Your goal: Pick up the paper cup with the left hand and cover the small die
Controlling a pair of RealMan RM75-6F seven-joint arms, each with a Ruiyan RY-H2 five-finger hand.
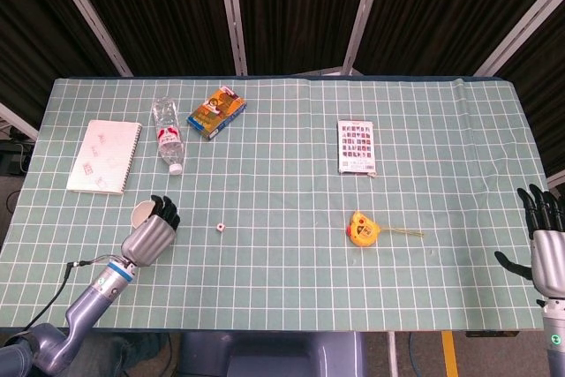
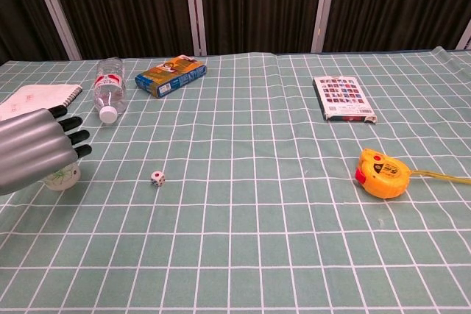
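Green gridded table (image 1: 291, 174), left hand (image 1: 152, 234) curled around the paper cup (image 1: 141, 213) at its near-left.
Head view alone shows the right hand (image 1: 546, 240) off the table's right edge, fingers spread and holding nothing; chest view hides most of the cup (image 2: 62, 176) behind the left hand (image 2: 33, 150). Upright, the cup's axis runs vertical, mouth up. Small die (image 1: 220, 228) sits apart, to its right.
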